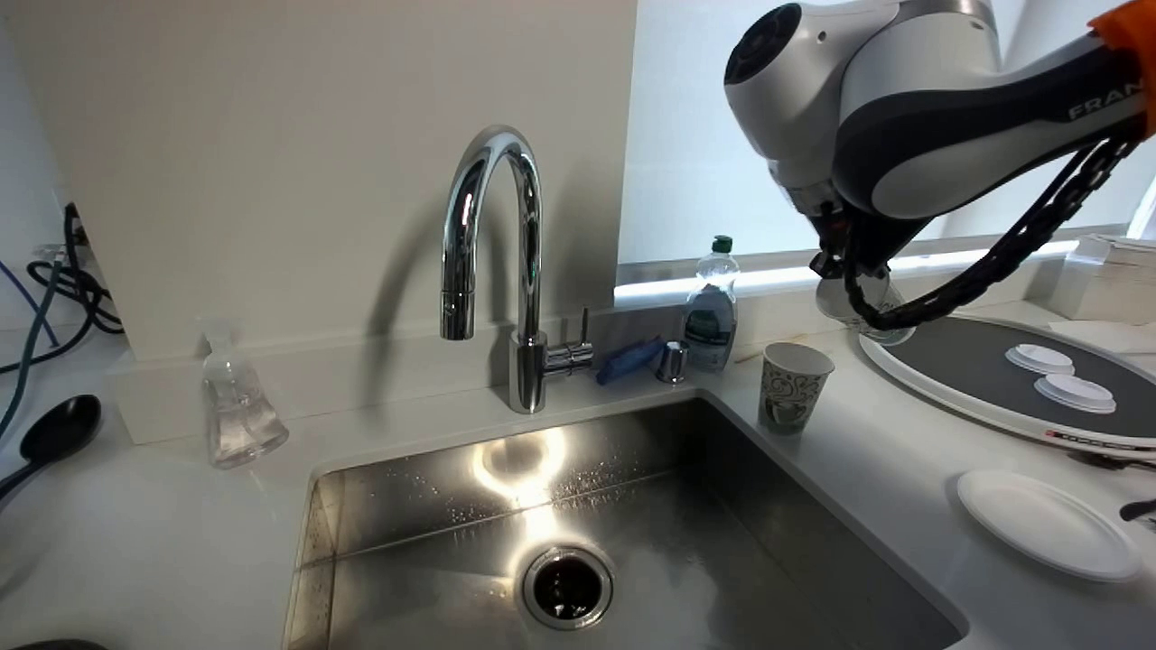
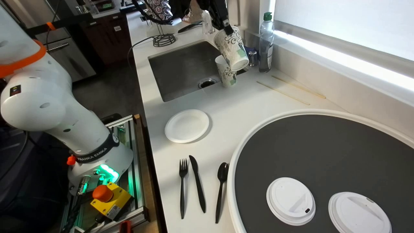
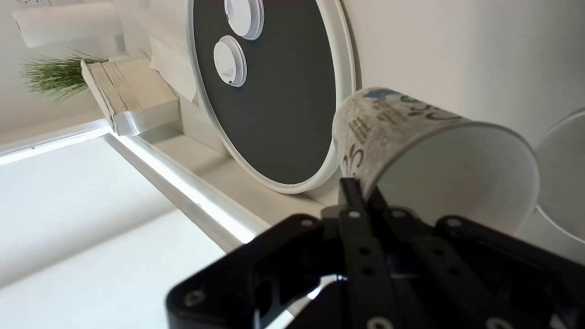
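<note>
In an exterior view, a flat beige wall [image 1: 316, 181] is rising at ten o'clock. In an exterior view, a flat, pale window blind [image 2: 352, 29] is glowing at two o'clock above a long white strip of light [image 2: 343, 61]; dark brown, flat-fronted cabinets [image 2: 103, 37] are standing over a dark grey floor [image 2: 100, 87] at ten o'clock.

glare below blind [image 2: 343, 19] | bright reflection in sink [image 1: 433, 578] | faucet [image 1: 531, 262] shadows on wall [image 1: 316, 135]

- You have a green-capped soap bottle [image 2: 266, 45] standing near the chrome faucet [image 1: 529, 271].
- You can see a black fork [image 2: 183, 173], knife [image 2: 198, 183] and spoon [image 2: 223, 174] near the white plate [image 2: 187, 126].
- You also have two white lids [image 2: 291, 200] lying on the round gray board [image 2: 317, 149].
</note>
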You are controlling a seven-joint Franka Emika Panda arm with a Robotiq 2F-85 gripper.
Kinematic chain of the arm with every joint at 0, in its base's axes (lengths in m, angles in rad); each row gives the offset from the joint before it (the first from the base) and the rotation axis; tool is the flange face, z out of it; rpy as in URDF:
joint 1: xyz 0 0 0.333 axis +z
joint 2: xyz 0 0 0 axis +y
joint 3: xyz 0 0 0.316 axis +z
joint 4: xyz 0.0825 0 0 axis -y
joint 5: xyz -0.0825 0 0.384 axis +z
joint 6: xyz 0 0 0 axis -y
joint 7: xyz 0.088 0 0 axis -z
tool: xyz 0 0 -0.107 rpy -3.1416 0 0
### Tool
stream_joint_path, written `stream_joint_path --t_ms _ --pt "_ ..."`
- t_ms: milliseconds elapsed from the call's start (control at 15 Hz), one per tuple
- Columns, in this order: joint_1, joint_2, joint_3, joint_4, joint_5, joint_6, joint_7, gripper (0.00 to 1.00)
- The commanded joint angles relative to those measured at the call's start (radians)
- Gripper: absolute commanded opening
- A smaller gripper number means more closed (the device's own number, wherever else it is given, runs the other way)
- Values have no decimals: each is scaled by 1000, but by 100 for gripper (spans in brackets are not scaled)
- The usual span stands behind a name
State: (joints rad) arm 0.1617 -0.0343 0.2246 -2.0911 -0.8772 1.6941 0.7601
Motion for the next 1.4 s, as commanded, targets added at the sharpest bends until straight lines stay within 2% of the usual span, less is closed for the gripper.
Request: stream_joint_path --t_ms 0,267,333,1333 --pt "10 1 -10 3 4 -3 0 4" --pt "9 0 -16 4 5 -3 0 4" --pt "9 0 -16 4 5 -3 0 1" --pt "54 32 16 9 -94 -121 8 1"
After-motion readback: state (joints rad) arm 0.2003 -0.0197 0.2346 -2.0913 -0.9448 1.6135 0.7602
